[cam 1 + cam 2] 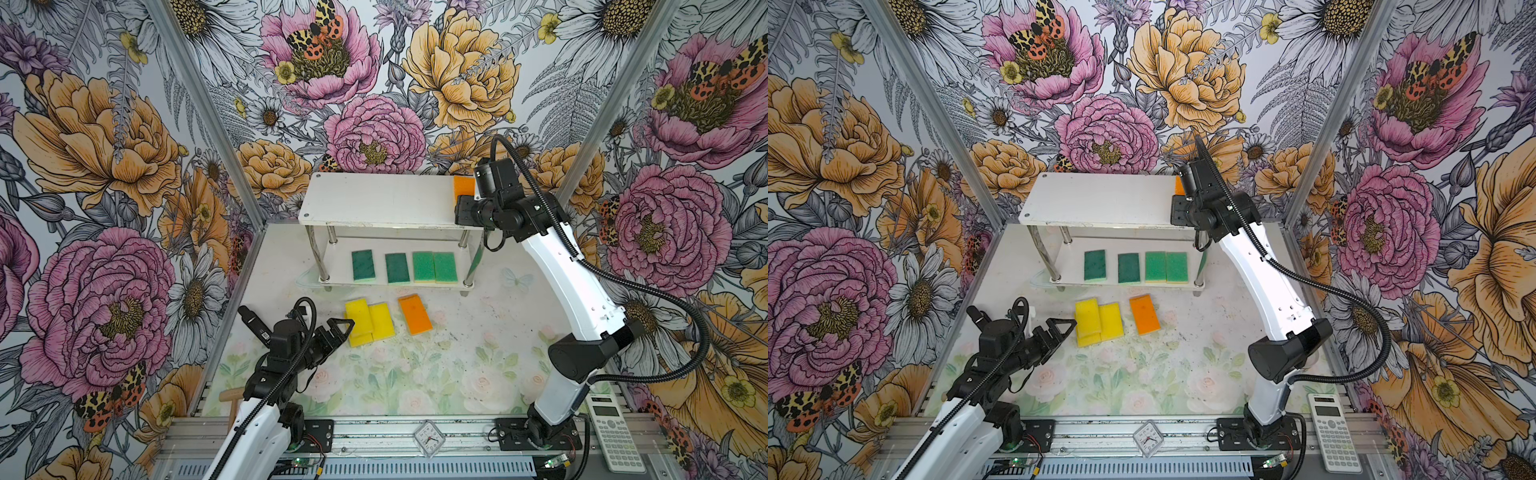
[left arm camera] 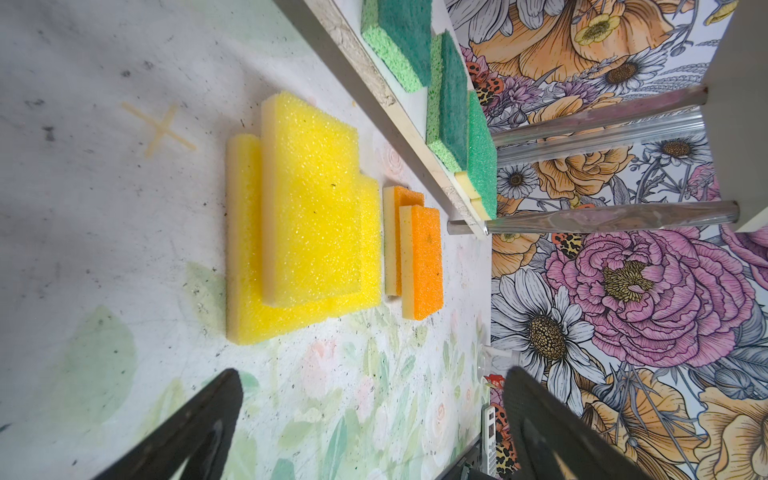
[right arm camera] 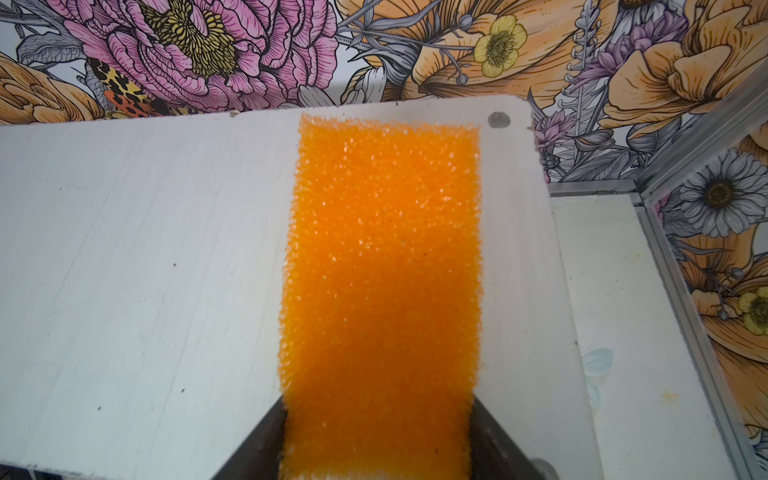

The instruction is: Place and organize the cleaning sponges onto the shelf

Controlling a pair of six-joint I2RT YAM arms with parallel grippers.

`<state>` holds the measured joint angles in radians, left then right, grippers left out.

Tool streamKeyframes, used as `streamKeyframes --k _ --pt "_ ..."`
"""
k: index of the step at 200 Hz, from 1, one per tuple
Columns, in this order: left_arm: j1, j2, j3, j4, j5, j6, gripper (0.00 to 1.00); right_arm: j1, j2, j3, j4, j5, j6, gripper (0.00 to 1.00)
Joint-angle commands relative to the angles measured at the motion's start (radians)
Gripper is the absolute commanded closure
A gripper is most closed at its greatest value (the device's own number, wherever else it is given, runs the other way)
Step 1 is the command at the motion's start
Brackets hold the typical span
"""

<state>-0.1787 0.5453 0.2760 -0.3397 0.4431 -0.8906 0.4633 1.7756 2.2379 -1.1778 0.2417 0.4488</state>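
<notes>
Nearest, left gripper [image 2: 374,374] spread wide, nothing between, at 9 o'clock of yellow sponges [image 1: 380,322], an overlapping pile on table [image 1: 457,353]. At their 3 o'clock, orange pair [image 1: 415,313], stacked, with pale underlayer. Farther, at 12 o'clock, shelf [image 1: 374,199]. Lower board [image 1: 338,266] carries four green sponges [image 1: 397,268] in row, two dark, two lighter and touching. Top board [image 3: 145,249], 3 o'clock end: lone orange sponge [image 3: 382,249] tilts, far end raised, right gripper [image 3: 378,401] fingers [image 3: 259,451] flank it. Gripping or released, cannot tell.
</notes>
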Motion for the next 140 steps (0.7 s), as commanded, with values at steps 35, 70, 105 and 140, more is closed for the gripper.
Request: streamKeyframes --k 35,70,105,140 --pt "0.013 -0.001 -0.014 0.013 0.023 0.012 0.01 -0.005 0.007 0.033 0.003 0.002 0.002 0.32" --pt "0.013 0.000 -0.011 0.015 0.026 0.013 0.01 -0.005 0.018 0.042 0.003 -0.004 0.001 0.31" --pt "0.013 0.002 -0.013 0.015 0.025 0.013 0.01 -0.005 0.024 0.054 0.003 -0.013 0.000 0.29" --pt "0.013 0.005 -0.013 0.019 0.027 0.013 0.01 -0.005 0.024 0.060 0.003 -0.014 0.002 0.30"
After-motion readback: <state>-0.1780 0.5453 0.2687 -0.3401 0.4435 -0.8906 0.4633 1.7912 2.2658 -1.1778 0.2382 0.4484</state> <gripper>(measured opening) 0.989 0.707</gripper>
